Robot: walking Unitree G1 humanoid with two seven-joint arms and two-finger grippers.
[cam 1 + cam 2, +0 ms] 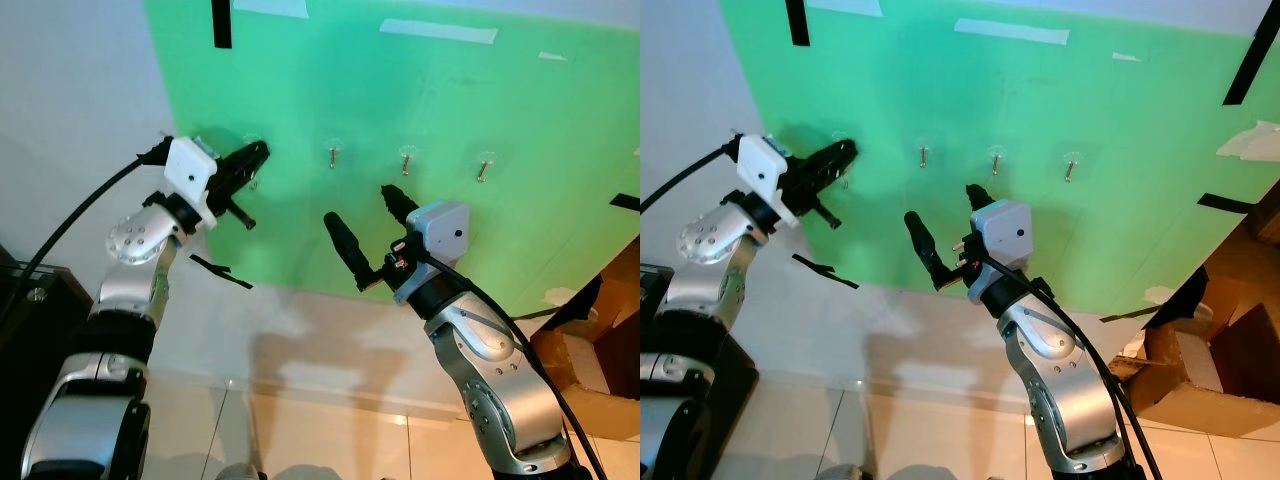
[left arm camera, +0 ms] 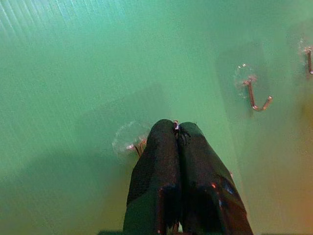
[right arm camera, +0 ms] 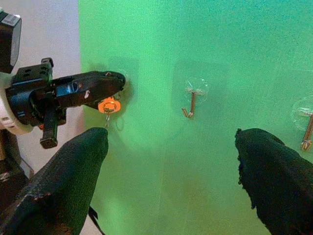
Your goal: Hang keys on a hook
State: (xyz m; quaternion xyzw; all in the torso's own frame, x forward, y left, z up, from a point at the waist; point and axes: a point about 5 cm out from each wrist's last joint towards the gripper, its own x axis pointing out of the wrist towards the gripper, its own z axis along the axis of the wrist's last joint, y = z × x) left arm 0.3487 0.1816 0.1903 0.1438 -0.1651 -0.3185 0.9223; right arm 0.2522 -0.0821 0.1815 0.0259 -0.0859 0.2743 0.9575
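Note:
A green board (image 1: 450, 220) on the wall carries a row of clear stick-on hooks. My left gripper (image 1: 258, 152) is raised to the leftmost hook (image 2: 131, 141), its tips touching the board right beside it. It is shut on the keys (image 3: 108, 105), whose orange tag and small key dangle just under the fingers. The second hook (image 1: 334, 153) hangs bare, as do the third hook (image 1: 406, 158) and the fourth hook (image 1: 484, 166). My right gripper (image 1: 370, 225) is open and holds nothing, a little off the board below the second and third hooks.
Black tape strips (image 1: 222, 22) and white tape (image 1: 437, 30) hold the board's edges. An open cardboard box (image 1: 590, 370) sits low on the right. A dark cabinet (image 1: 35, 300) stands at the left, above a tiled floor (image 1: 330, 440).

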